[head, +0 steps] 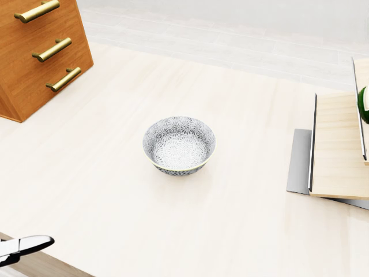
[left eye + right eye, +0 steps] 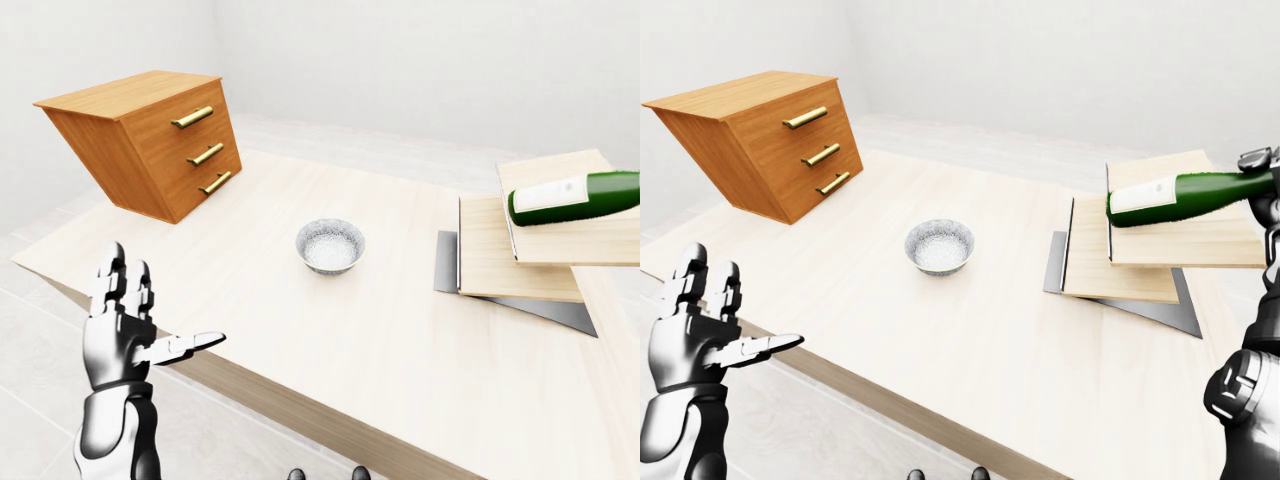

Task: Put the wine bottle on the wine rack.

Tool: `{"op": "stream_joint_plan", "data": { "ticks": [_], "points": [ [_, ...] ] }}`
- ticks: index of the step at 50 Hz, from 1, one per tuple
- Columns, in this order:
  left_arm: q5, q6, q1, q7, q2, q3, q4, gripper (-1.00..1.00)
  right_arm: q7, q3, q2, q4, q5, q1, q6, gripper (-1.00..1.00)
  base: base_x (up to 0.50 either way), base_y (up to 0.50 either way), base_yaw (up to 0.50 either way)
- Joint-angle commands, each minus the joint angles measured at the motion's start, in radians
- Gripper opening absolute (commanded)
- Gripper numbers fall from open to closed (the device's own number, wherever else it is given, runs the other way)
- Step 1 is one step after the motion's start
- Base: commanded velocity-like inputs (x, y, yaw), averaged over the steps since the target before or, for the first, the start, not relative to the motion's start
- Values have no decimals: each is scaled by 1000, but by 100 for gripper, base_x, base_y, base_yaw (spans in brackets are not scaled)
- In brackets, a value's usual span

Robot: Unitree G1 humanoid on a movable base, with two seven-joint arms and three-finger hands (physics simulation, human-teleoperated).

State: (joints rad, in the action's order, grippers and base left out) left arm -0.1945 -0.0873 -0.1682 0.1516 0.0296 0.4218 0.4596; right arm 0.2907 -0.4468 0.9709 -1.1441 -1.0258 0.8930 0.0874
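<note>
At the left of the left-eye view the left hand (image 2: 125, 325) is raised near the lower left edge of the tabletop (image 2: 400, 350), with its fingers spread wide and the thumb pointing to the right; it holds nothing. Higher on the left, a wooden drawer cabinet (image 2: 150, 140) with three brass handles stands on the tabletop, and in both eye views it looks tilted. Near the middle of the tabletop there is a small patterned bowl (image 1: 179, 144), grey and white, upright and well apart from the cabinet. To the right of the bowl a flat grey plate (image 2: 1120, 295) lies on the tabletop, and on it stands the wine rack (image 2: 1130, 260), made of pale wooden boards stacked in steps. The wine bottle (image 2: 1185, 198) is green with a white label, it lies almost horizontal over the upper board of the rack, with the base toward the left and the neck toward the right. Whether it touches the board, I cannot tell. The right hand (image 2: 1262, 165) is at the right edge of the right-eye view, at the neck end of the bottle, and its fingers seem to be closed on the neck, though only part of the hand is visible.
</note>
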Motion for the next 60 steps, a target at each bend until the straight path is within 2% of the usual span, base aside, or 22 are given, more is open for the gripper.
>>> {"op": "stream_joint_plan", "data": {
  "ticks": [1, 28, 51, 54, 55, 56, 58, 59, 60],
  "points": [
    [2, 0, 5, -2, 1, 0, 1, 100, -8, 26, -6, -34, 22, -9, 0, -100, 0, 0, 0],
    [3, 0, 2, -1, -1, -4, -2, 100, -10, 38, -14, -29, 92, -19, 0, -100, 0, 0, 0],
    [6, 0, 4, -1, -1, -7, -18, 100, -31, 19, -2, -46, 89, -16, 0, -99, 0, 0, 0],
    [5, 0, 4, 0, 0, -6, -22, 100, -34, 19, -2, -50, 90, -14, 0, -94, 0, 0, 0],
    [4, 0, 4, -1, 0, -5, -23, 100, -38, 19, -2, -51, 90, -14, 0, -78, 0, 0, 0],
    [4, 0, 4, -1, 1, -5, -24, 100, -41, 18, -2, -51, 89, -14, 0, -74, 0, 0, 0],
    [4, 0, 4, -1, 1, -5, -24, 100, -42, 18, -2, -50, 89, -14, 0, -74, 0, 0, 0],
    [3, 0, 3, -2, 1, -5, -17, 100, -44, 18, -3, -52, 89, -15, 0, -53, 0, 0, 0],
    [2, 0, 1, -2, 1, -5, -13, 100, -44, 18, -2, -52, 88, -16, 0, -47, 0, 0, 0]
  ]
}}
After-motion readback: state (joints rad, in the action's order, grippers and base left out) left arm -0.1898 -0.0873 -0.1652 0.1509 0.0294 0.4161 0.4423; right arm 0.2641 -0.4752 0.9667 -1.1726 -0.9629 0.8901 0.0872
